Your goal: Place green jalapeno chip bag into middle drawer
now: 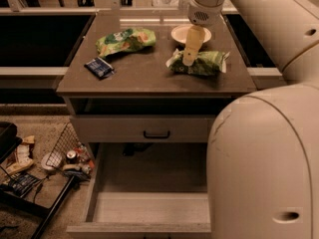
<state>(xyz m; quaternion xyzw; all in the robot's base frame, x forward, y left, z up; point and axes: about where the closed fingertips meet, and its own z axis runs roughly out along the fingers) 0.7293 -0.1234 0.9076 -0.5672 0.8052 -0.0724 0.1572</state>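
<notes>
1. The robot's pale tool [187,59] reaches down from the far edge of the brown worktop [144,76]. Its tip sits over the picture-left end of the shiny green foil chip bag with white patches [207,63].
2. Whether the tool is apart, together or clamped on the bag cannot be told from this angle, nor whether it touches the foil.
3. The green jalapeno chip bag lies flat on the worktop, right of centre and short of the right edge, with its long side running across the worktop.
4. A round white bowl [176,32] stands just behind the bag, near the far edge, and the tool partly hides it.
5. A second green bag with orange-yellow patches [124,40] lies left of centre towards the far edge, well apart from the first.
6. A small dark blue packet [99,67] lies near the left edge, in front of that second bag.
7. Below the worktop, a grey drawer front with a black handle [156,133] is closed.
8. Under it the wide grey wooden drawer box [149,208] stands pulled out, its pale floor in full view.
9. The robot's large cream arm housing [264,163] fills the right foreground and covers the drawer's right side.
10. A wire basket [65,144] and scattered clutter lie on the floor to the left.
</notes>
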